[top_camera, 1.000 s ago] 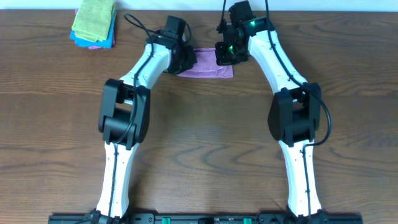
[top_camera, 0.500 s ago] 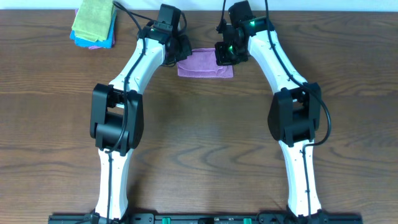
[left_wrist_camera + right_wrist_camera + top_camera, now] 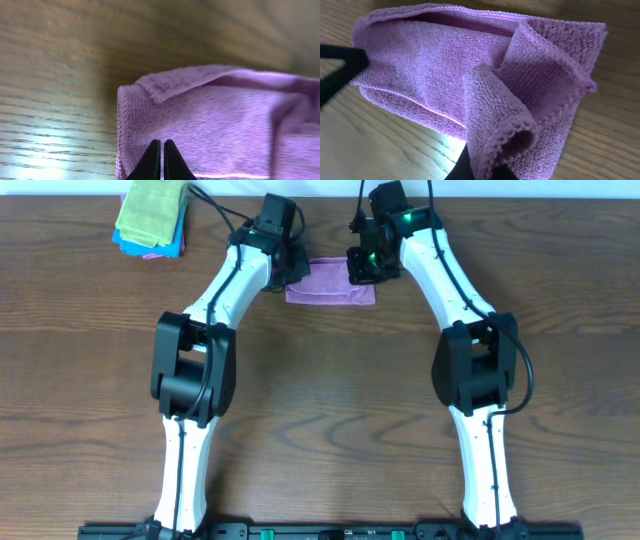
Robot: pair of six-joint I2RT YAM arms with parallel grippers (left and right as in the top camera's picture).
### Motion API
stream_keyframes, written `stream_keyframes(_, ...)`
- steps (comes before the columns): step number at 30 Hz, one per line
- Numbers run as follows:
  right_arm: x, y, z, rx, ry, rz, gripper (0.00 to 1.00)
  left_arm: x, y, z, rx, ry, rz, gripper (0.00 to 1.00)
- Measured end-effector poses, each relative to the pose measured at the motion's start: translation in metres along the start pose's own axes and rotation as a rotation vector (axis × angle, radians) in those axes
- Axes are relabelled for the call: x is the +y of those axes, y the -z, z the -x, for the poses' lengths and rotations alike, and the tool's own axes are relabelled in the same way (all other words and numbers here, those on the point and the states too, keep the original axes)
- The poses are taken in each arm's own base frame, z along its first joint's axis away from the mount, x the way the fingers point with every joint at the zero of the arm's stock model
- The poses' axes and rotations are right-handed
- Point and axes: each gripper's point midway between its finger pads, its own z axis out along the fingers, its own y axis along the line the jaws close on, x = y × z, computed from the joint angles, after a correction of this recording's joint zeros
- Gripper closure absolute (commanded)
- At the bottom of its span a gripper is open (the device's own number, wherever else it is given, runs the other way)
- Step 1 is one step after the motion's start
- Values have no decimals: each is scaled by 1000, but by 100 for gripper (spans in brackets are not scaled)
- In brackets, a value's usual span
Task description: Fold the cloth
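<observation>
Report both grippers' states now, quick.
Left gripper: shut, tips over the cloth, no grip visible.
Right gripper: shut on the cloth, pinching a raised corner.

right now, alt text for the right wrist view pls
A lilac cloth, folded over on itself, lies on a wooden table, with one stitched corner raised and curled toward the camera. The right pincer, barely visible at the bottom edge, is shut on that raised corner.
</observation>
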Motion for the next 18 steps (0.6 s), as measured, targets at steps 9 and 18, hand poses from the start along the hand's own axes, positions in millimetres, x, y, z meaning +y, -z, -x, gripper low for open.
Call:
stream_keyframes(9, -8, 3, 6, -20, -10, -2, 98, 12, -19, -15, 54, 6, 40, 94)
stream_keyframes(18, 28, -7, 8, -40, 63, 21, 99, 10, -21, -17, 60, 7, 28, 94)
